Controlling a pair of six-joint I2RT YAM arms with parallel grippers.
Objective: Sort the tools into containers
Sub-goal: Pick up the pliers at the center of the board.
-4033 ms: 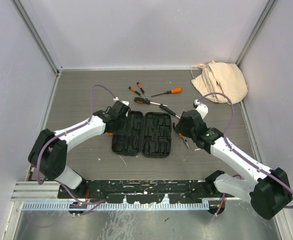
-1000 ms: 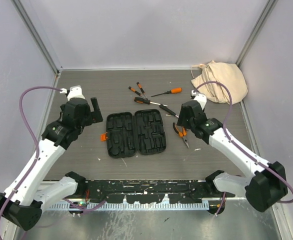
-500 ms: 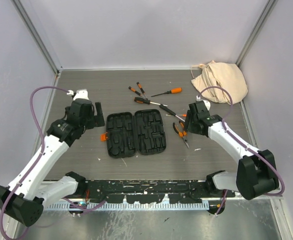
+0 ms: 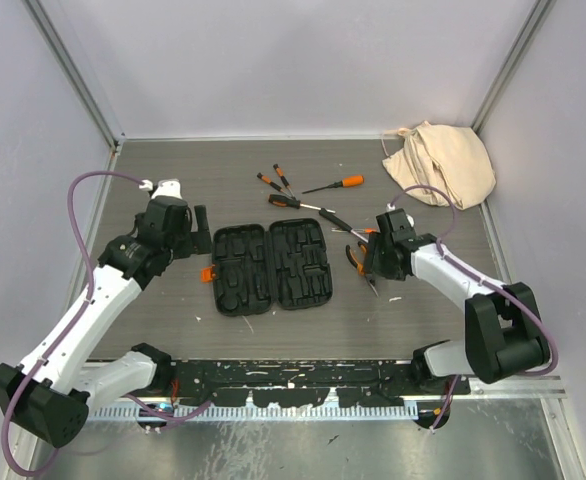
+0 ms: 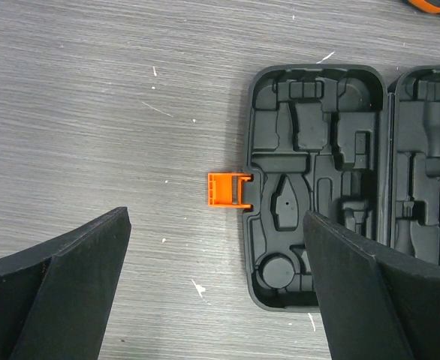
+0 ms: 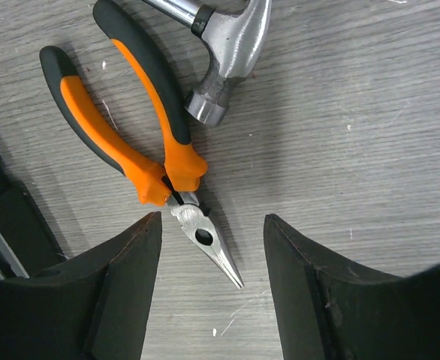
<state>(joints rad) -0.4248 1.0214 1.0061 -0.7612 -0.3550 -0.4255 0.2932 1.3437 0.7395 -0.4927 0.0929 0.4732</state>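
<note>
Tabletop point(image 4: 173, 180): grey woodgrain, white flecks | walls point(image 4: 293, 60): pale lilac | case point(image 4: 273, 266): open

We count one case point(image 4: 273, 265), open at the middle of the frame, and one orange latch point(image 4: 208, 273) on its left edge. Above it we count four screwdrivers: two small ones, the left point(image 4: 266, 181) and the right point(image 4: 283, 177), one with an all-orange handle point(image 4: 347, 181) further right, and one with a black-and-orange handle point(image 4: 285, 201) just below the small pair. Right of the case we count one hammer point(image 6: 231, 56) and one pliers point(image 6: 164, 169). We find one bag point(image 4: 441, 162) at the upper right. We also count two arms, the left arm point(image 4: 83, 310) and the right arm point(image 4: 453, 280).
</note>
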